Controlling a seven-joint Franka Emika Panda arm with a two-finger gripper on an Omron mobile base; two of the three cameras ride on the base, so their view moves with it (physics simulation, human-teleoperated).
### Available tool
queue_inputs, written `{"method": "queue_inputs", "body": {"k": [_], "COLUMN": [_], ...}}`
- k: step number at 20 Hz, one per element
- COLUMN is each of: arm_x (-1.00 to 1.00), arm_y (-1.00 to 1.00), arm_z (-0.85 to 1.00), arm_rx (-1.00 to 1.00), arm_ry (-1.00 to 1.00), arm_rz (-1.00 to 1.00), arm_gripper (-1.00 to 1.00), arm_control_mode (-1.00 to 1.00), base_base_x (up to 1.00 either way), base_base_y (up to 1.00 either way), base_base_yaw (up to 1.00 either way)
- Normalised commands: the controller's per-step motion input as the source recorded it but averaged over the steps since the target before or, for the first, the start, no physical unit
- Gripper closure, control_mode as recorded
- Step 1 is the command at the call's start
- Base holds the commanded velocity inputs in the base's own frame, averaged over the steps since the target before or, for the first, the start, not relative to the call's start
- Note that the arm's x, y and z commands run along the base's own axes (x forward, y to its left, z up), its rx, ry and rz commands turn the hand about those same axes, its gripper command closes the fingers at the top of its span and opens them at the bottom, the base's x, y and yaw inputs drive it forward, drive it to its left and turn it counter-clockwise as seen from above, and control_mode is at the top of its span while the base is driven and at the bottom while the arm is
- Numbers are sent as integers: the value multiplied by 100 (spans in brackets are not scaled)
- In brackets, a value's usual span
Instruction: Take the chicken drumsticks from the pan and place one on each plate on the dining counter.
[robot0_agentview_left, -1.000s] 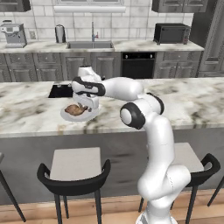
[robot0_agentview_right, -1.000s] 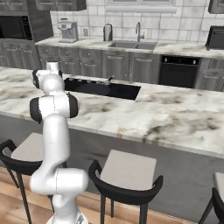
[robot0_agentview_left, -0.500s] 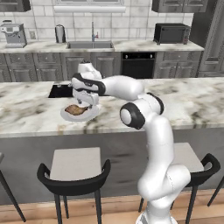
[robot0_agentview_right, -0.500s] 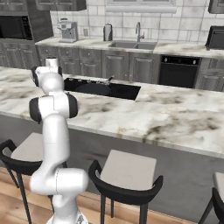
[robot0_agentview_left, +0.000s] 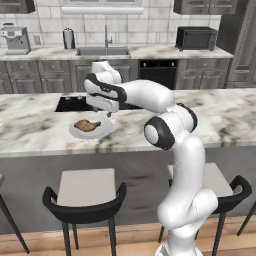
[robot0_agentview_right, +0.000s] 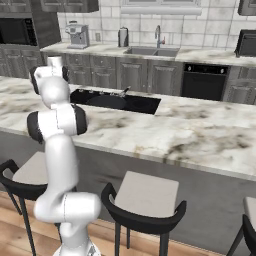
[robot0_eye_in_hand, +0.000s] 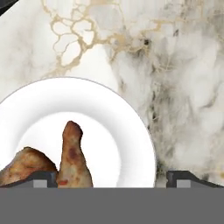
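In the left base view, you have the gripper (robot0_agentview_left: 109, 113) hanging just above the far right edge of a plate (robot0_agentview_left: 102, 132) on the marble tabletop (robot0_agentview_left: 35, 130), with one drumstick (robot0_agentview_left: 87, 125) lying on that plate. Nothing hangs from the hand, so I judge the drop is done and the step now is to pull clear. Go straight up first, because a sideways sweep could clip the plate's rim and slide it. In the right base view, the pan (robot0_agentview_right: 106, 100) sits on the black cooktop (robot0_agentview_right: 142, 104) beyond the raised tabletop (robot0_agentview_right: 190, 135), its handle pointing away toward the back. What it holds is too dark to tell, so look again before you reach in. In the hand view, your fingers (robot0_eye_in_hand: 46, 179) stand spread wide with nothing between them. One tip is right beside the drumstick (robot0_eye_in_hand: 73, 157) and the other is over bare marble (robot0_eye_in_hand: 192, 65) past the plate (robot0_eye_in_hand: 118, 131). A second brown lump (robot0_eye_in_hand: 24, 168) touches the drumstick at the lower left. I cannot tell whether it is part of the same piece or another one, so check that before you count this plate as served.
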Motion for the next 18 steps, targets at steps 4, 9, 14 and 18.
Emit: {"method": "queue_inputs", "body": {"k": [4,9,14,18], "arm_x": [-93,-99,-100,-100], "arm_y": [-72,-80,-84,-84], "arm_z": [8,1,0,1], "arm_rx": [3,1,10,11], "arm_ry": [-12,-14,-17,-18], "arm_rz": [12,16,14,17], "arm_gripper": [-100,-100,-100,-100], "arm_control_mode": [-100,-100,-100,-100], "base_base_x": [0,0,0,0], "base_base_y": [0,0,0,0], "base_base_yaw": [0,0,0,0]}}
